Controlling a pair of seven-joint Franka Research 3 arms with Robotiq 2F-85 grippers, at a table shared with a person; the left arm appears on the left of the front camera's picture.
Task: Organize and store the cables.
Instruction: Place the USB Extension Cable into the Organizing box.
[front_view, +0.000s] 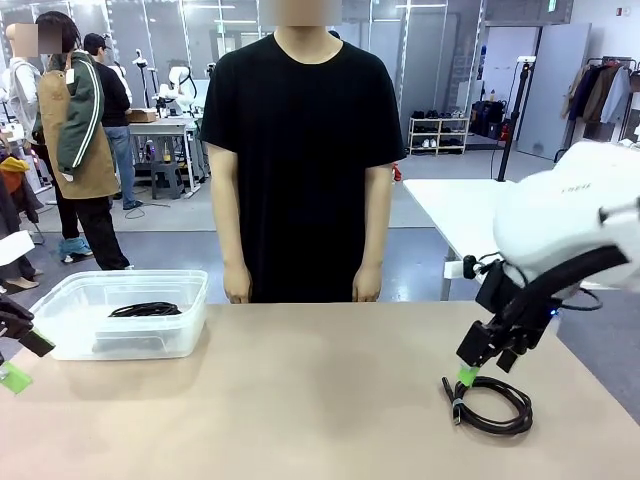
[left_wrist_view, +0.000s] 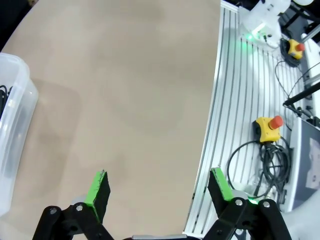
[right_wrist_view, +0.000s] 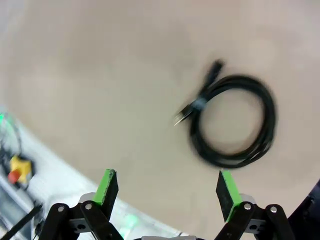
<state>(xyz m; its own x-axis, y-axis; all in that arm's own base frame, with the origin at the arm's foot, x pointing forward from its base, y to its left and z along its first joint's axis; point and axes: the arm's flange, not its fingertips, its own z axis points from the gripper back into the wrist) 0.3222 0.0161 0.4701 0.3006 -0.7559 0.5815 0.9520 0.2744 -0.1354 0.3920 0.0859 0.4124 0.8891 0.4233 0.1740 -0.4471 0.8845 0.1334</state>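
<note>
Cable (front_view: 490, 403) coiled flat on table (front_view: 320, 400) | right hand (front_view: 466, 374) spread, just above its near-left rim | left hand (left_wrist_view: 157, 192) spread, far off

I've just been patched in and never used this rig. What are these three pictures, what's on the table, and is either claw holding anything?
The front picture looks across a tan table at a standing person. The other two look down from cameras on each arm's wrist, past its green-padded fingers. The right gripper hangs open just above a coiled black cable on the table; that coil appears again, blurred, in the right wrist picture. The left gripper is open above bare table, beside a clear plastic bin that already holds a black cable. Neither gripper holds anything.
</note>
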